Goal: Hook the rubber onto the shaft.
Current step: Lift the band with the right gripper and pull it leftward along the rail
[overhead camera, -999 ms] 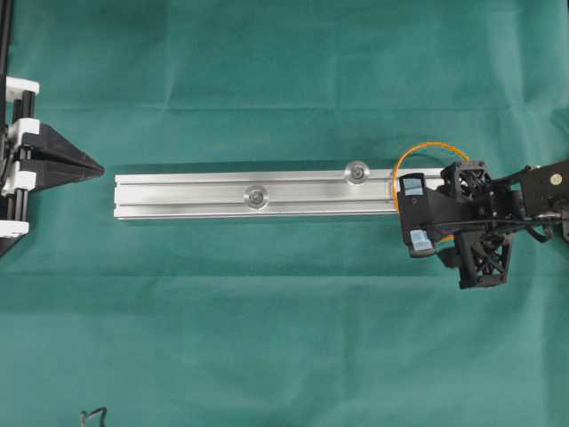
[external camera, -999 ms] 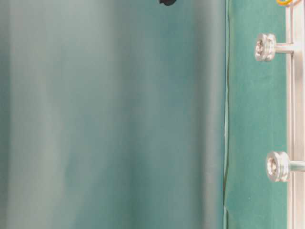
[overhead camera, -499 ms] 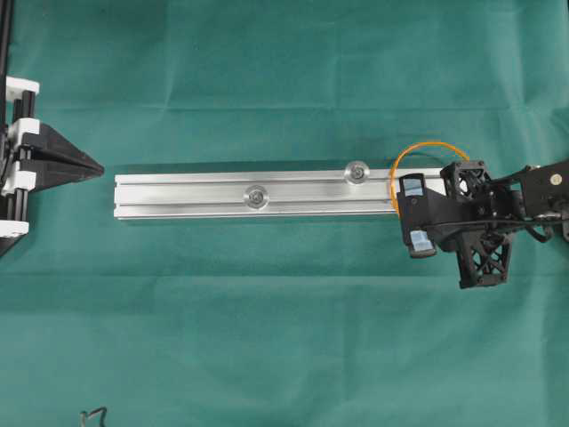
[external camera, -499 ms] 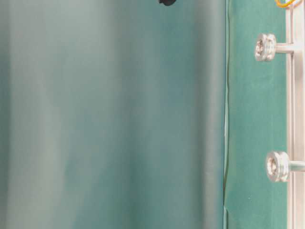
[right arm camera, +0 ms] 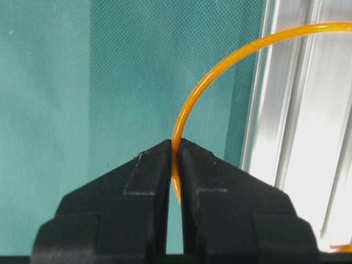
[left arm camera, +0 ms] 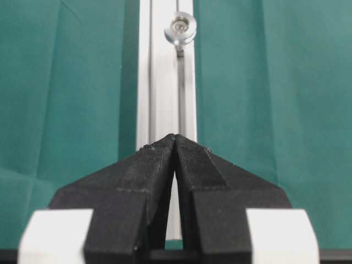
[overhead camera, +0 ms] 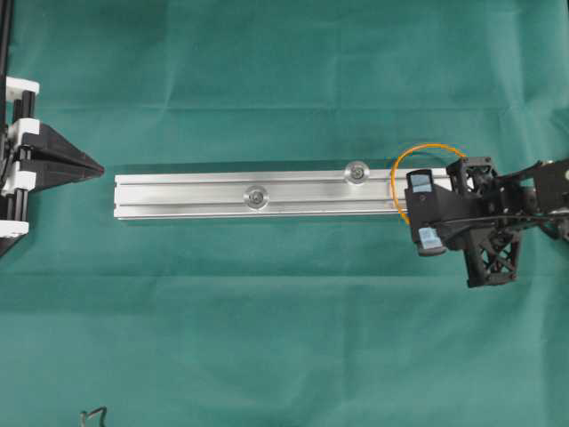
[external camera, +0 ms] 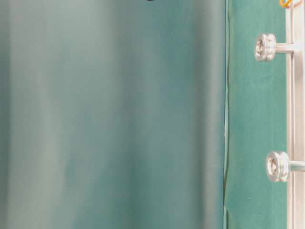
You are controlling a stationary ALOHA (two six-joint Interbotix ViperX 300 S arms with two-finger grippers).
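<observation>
The silver rail [overhead camera: 267,192] lies across the green cloth with two round-headed shafts standing on it, one nearer the right end [overhead camera: 356,172] and one at the middle [overhead camera: 256,197]. The rubber [overhead camera: 425,146] is an orange loop arching over the rail's right end. My right gripper [overhead camera: 414,226] is shut on the rubber [right arm camera: 220,55] just beside the rail [right arm camera: 297,110], its tips [right arm camera: 176,144] over the cloth. My left gripper [overhead camera: 89,166] is shut and empty off the rail's left end, and in its wrist view [left arm camera: 176,137] it faces along the rail [left arm camera: 165,82] towards a shaft [left arm camera: 180,28].
The table-level view shows both shafts [external camera: 265,46] [external camera: 278,166] sticking out from the rail [external camera: 295,119], and a bit of the rubber [external camera: 285,3] at the top edge. A dark cable end [overhead camera: 92,414] lies at the cloth's lower left.
My right gripper has shifted slightly to the right with the rubber pinched in it, away from the shafts. The left arm has not moved.
</observation>
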